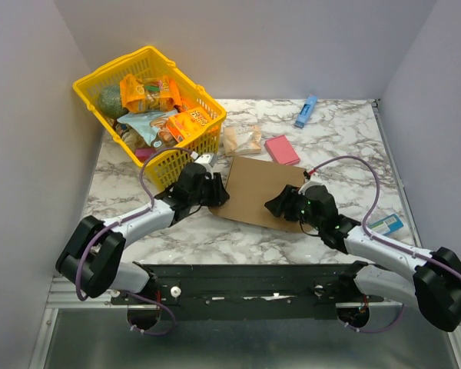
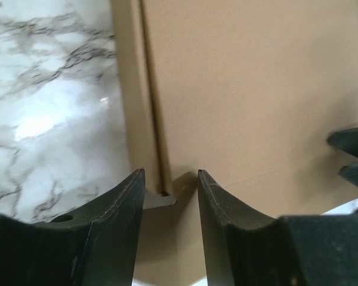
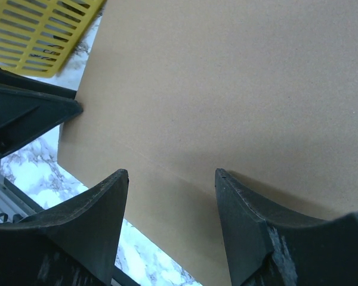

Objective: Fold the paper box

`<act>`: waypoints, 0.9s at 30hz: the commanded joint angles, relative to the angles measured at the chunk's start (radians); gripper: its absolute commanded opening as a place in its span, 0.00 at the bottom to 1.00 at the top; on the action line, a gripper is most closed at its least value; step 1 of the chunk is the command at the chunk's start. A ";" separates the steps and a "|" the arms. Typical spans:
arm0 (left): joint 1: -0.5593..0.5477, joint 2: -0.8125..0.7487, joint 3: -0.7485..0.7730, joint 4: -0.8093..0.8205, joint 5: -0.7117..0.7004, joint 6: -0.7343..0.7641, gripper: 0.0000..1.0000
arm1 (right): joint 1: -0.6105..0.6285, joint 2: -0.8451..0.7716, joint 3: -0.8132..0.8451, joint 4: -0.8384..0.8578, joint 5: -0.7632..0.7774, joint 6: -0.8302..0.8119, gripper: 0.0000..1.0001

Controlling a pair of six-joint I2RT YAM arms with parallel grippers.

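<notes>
The paper box (image 1: 253,184) lies flat on the marble table (image 1: 353,154), just beside the yellow basket (image 1: 169,165). The left gripper (image 2: 168,173) is at the box edge nearest the basket. Its two fingers are apart, with the thin side flap showing in the gap, maybe not touching it. The right gripper (image 3: 172,171) is at the box side far from the basket, with its fingers wide apart and holding nothing.
</notes>
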 commanded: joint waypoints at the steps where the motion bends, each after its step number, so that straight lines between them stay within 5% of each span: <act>1: 0.007 -0.001 -0.059 -0.023 -0.069 0.058 0.52 | 0.002 0.046 -0.062 -0.061 0.061 -0.012 0.68; 12: 0.006 0.077 -0.080 0.002 -0.073 0.092 0.47 | 0.002 0.043 -0.039 -0.069 0.011 -0.065 0.68; 17: 0.006 0.022 -0.089 0.013 -0.065 0.084 0.48 | 0.002 -0.046 0.074 -0.133 -0.112 -0.283 0.77; 21: 0.006 -0.065 -0.062 -0.016 -0.053 0.081 0.64 | 0.002 -0.109 0.176 -0.257 -0.202 -0.473 0.83; 23: 0.007 -0.096 -0.033 -0.047 -0.055 0.080 0.73 | 0.003 -0.121 0.202 -0.302 -0.253 -0.579 1.00; 27: 0.012 -0.192 0.016 -0.110 -0.064 0.080 0.87 | 0.023 -0.085 0.274 -0.376 -0.293 -0.702 1.00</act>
